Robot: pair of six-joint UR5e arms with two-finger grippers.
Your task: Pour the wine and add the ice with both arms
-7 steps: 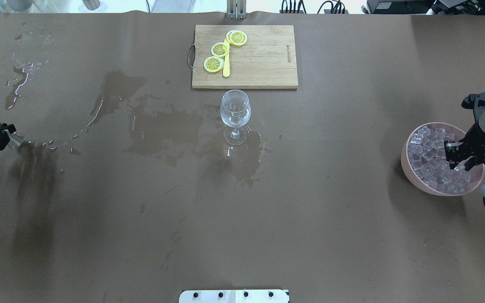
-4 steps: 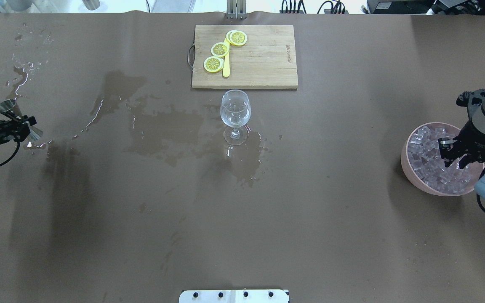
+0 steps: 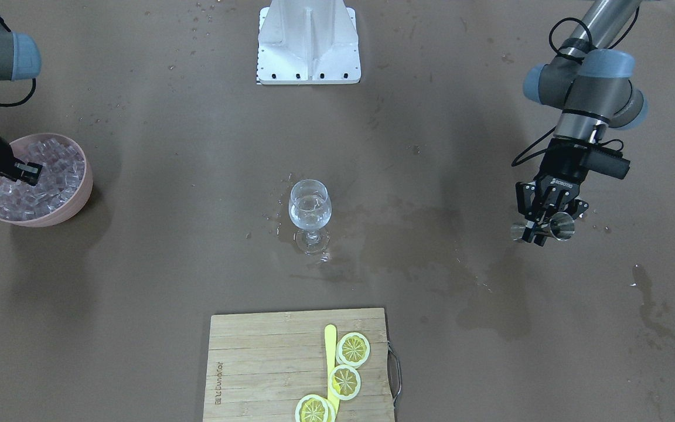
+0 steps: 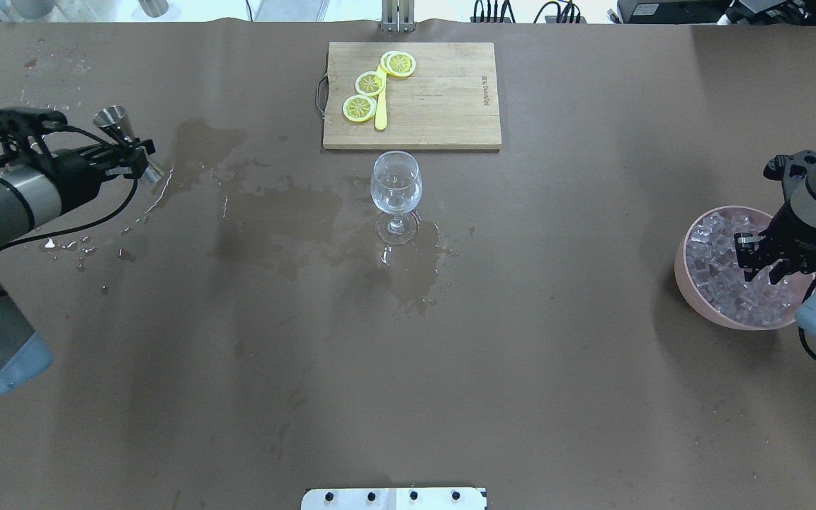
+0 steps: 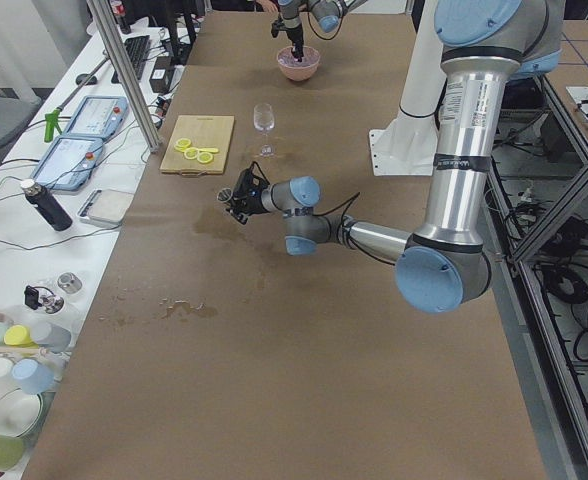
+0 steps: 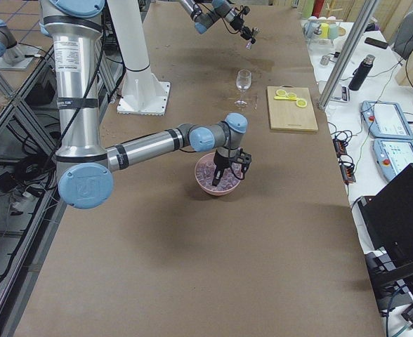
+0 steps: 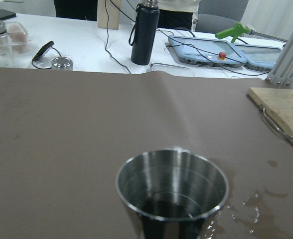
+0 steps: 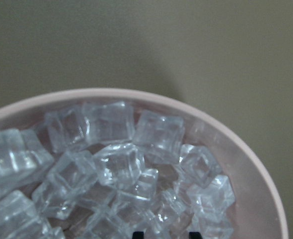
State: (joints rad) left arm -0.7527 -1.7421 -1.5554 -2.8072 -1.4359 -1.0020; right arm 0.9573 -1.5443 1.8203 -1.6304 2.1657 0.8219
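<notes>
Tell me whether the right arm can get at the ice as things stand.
Probably yes. The right gripper hangs just above the ice in the open bowl, jaws apart, and nothing seems to lie in between.

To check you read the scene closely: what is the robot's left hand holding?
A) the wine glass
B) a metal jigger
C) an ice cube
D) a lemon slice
B: the left hand is clamped on the waist of a steel jigger, while the wine glass stands untouched mid-table.
</notes>
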